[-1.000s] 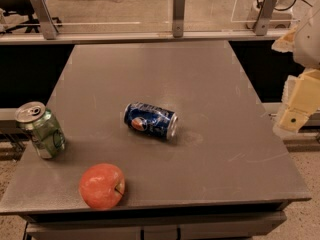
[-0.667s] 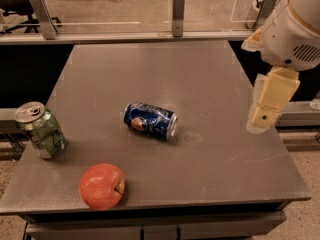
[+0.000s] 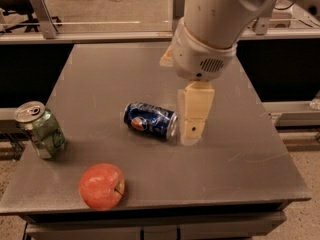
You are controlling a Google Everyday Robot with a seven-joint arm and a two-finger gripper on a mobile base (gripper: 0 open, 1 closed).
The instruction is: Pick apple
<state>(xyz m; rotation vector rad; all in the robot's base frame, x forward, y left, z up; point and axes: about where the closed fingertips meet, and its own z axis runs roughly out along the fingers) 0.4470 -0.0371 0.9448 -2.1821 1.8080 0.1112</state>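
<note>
The apple (image 3: pixel 101 185) is round and orange-red with a small dark stem. It sits near the front left edge of the grey table (image 3: pixel 240 154). My gripper (image 3: pixel 192 133) hangs from the large white arm over the middle of the table. It is just right of a blue soda can, well behind and to the right of the apple. It holds nothing that I can see.
A blue soda can (image 3: pixel 150 120) lies on its side at the table's middle. A green soda can (image 3: pixel 40 130) stands upright at the left edge, behind the apple. A rail with metal posts (image 3: pixel 42 14) runs behind the table.
The arm has swung in from the right edge to over the middle of the table, bringing the gripper next to the blue can. The apple and both cans have not moved.
</note>
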